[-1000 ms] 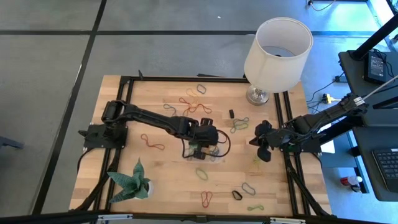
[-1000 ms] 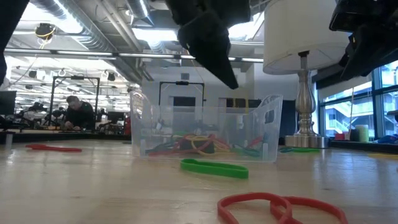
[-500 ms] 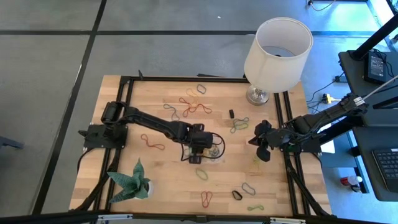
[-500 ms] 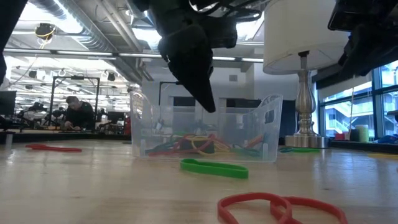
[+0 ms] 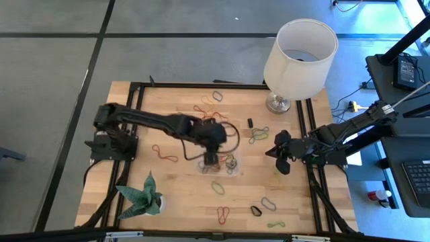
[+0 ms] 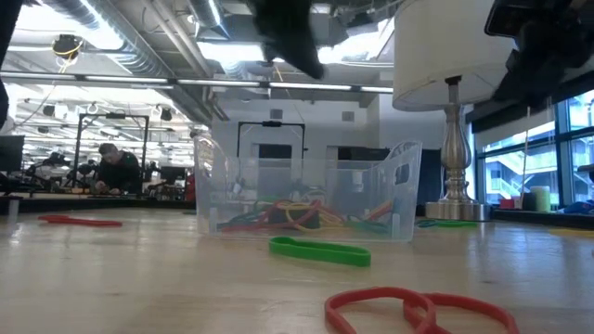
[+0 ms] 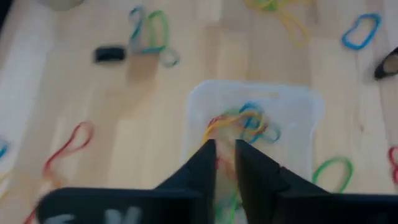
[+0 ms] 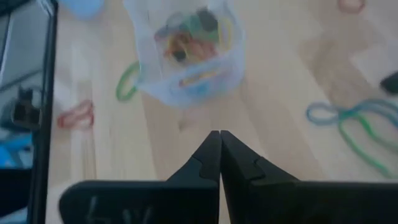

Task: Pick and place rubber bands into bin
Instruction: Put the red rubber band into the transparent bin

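Left gripper (image 6: pixel 290 37) cut off by low view's top edge.

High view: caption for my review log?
Left tool above the bin; rubber bands scattered; right tool waits.

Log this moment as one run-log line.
left tool: above bin, slightly open, empty | right tool: shut, waiting at table's right side | rubber bands: some binned, others loose on table

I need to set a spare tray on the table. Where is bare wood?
Freest: the wood between the paper plant and the bin, and the corner behind the left arm. Crowded: rubber bands near the lamp and along the front edge.
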{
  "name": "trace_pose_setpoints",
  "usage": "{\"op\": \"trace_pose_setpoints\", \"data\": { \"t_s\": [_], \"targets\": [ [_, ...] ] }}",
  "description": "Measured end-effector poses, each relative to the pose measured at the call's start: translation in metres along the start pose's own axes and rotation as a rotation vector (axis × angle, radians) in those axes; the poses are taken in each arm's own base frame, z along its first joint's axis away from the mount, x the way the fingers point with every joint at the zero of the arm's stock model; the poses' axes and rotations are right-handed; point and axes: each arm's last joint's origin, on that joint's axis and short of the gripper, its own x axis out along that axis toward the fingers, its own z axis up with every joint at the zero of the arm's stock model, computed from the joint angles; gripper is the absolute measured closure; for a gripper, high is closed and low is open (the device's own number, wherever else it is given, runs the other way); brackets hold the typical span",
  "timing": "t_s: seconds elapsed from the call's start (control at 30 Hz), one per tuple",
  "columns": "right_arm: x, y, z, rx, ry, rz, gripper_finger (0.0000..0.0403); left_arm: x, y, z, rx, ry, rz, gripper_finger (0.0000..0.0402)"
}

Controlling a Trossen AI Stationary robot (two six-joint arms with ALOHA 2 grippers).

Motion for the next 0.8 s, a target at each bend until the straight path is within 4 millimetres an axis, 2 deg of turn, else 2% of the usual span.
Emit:
{"op": "trace_pose_setpoints", "data": {
  "t_s": [0.07, 0.2, 0.33, 0.47, 0.6, 0.7, 0.8],
  "targets": [
    [0.001, 0.001, 0.003, 0.010, -0.049, -0.012, 0.0396, -0.011, 0.009, -0.003, -0.015, 0.000, 0.011, 0.0386],
    [0.004, 0.004, 0.008, 0.015, -0.113, -0.028, 0.0396, -0.029, 0.022, -0.021, -0.027, -0.065, -0.014, 0.0399],
    [0.015, 0.007, 0.015, 0.031, -0.148, -0.031, 0.0400, -0.039, 0.034, -0.058, -0.056, -0.148, -0.026, 0.0400],
    [0.035, 0.009, 0.028, 0.056, -0.148, -0.089, 0.0401, -0.051, 0.047, -0.096, -0.091, -0.241, -0.016, 0.0400],
    [0.061, 0.012, 0.057, 0.043, -0.127, -0.180, 0.0401, -0.062, 0.061, -0.131, -0.116, -0.289, -0.004, 0.0400],
    [0.083, 0.013, 0.090, 0.012, -0.126, -0.244, 0.0401, -0.071, 0.072, -0.153, -0.124, -0.330, -0.012, 0.0401],
    [0.109, 0.005, 0.122, 0.005, -0.108, -0.323, 0.0401, -0.075, 0.082, -0.170, -0.112, -0.361, -0.008, 0.0400]
  ]
}}
